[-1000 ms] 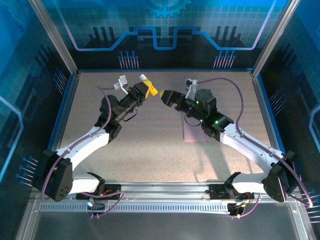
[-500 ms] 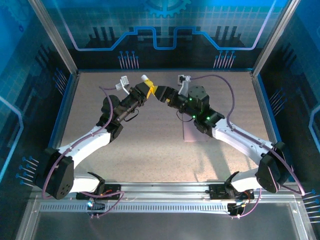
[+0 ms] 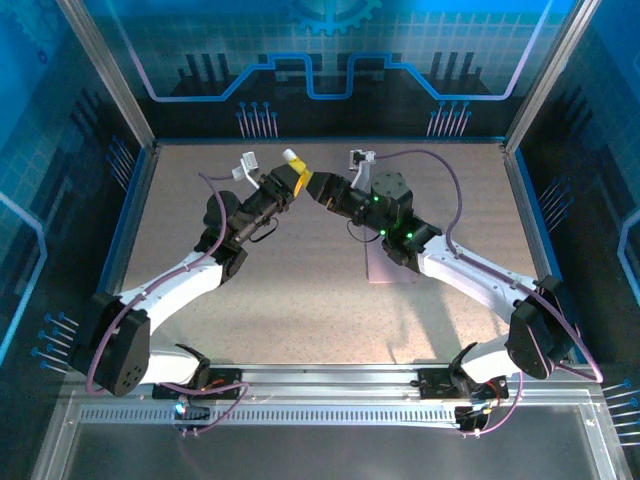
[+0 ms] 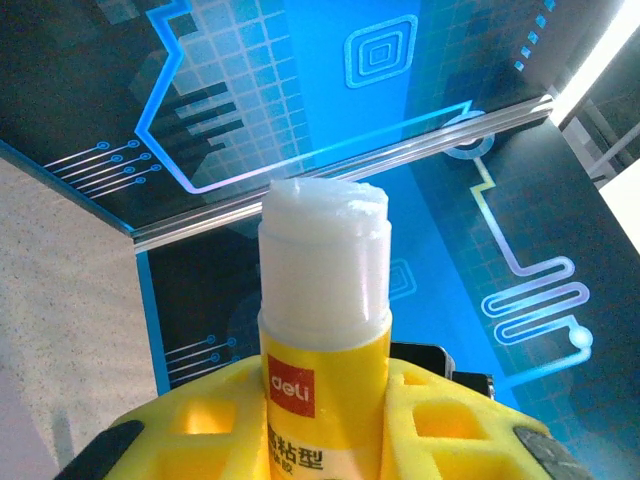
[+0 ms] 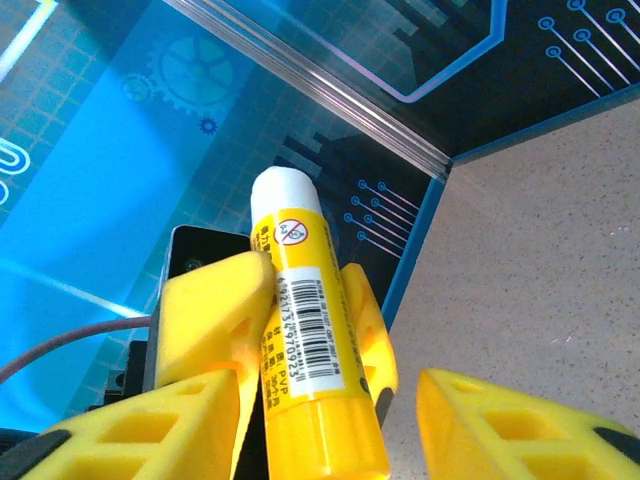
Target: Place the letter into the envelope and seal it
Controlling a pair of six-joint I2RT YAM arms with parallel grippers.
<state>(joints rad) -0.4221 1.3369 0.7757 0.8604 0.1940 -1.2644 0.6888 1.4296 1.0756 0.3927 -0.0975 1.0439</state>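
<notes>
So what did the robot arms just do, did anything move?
The right pincer swung left, up to the left pincer, and began closing around the bottom end of the glue stick, not gripping it yet. The left pincer stayed clamped on the stick, and the pink envelope stayed flat on the table.

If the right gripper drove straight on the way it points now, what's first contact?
The glue stick, held by the left gripper. Its yellow end sits between the open fingers of the right gripper, so that end would likely be met first. Depth is hard to judge.
</notes>
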